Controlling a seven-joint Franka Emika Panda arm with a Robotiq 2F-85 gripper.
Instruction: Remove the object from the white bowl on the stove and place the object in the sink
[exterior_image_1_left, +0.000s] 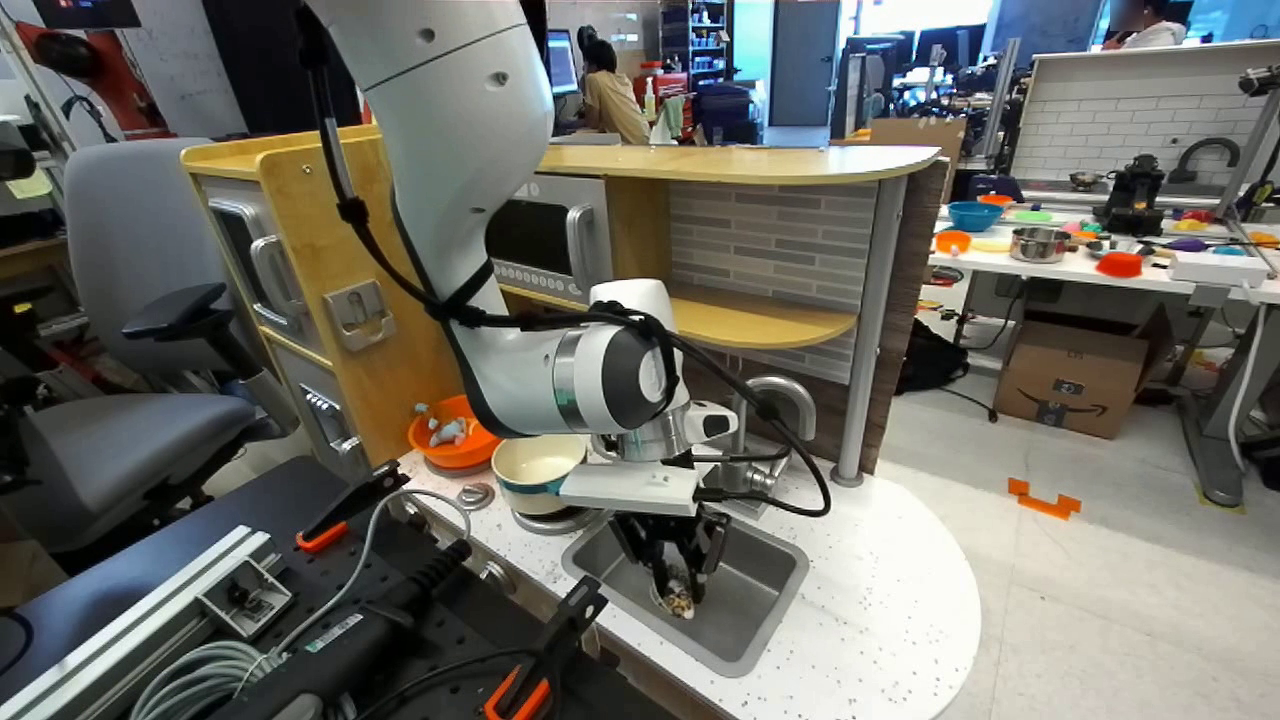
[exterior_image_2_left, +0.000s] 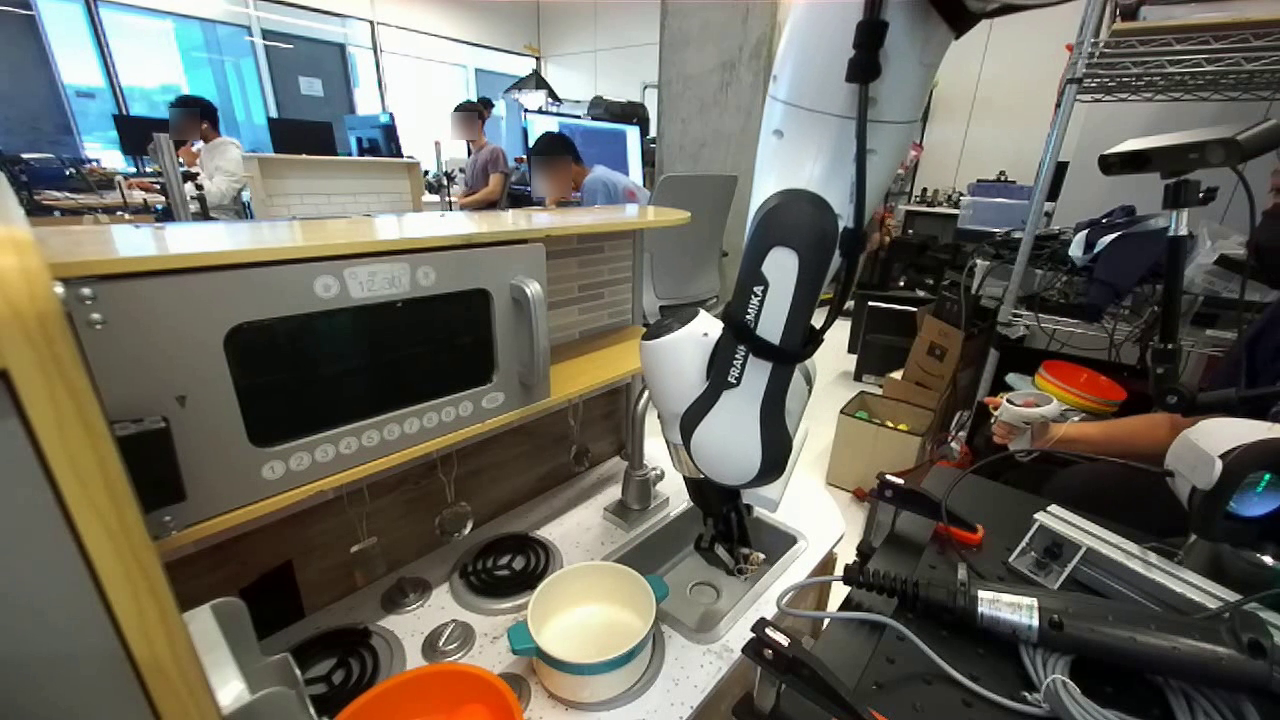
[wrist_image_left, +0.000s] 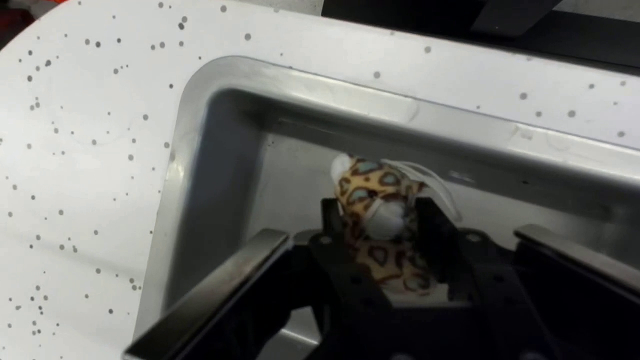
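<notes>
The object is a small tan leopard-print plush with a white muzzle and a thin white cord. It shows between my fingers in the wrist view and low in the sink in both exterior views. My gripper is opening around it, a finger at each side, and points down inside the grey sink. I cannot tell whether the plush touches the sink floor. The white bowl, with a teal band and handles, stands on a burner of the stove beside the sink. Nothing shows inside it.
A silver faucet rises behind the sink. An orange bowl with a grey item stands past the white bowl. A wooden shelf and a toy microwave overhang the back. A black table with cables borders the front.
</notes>
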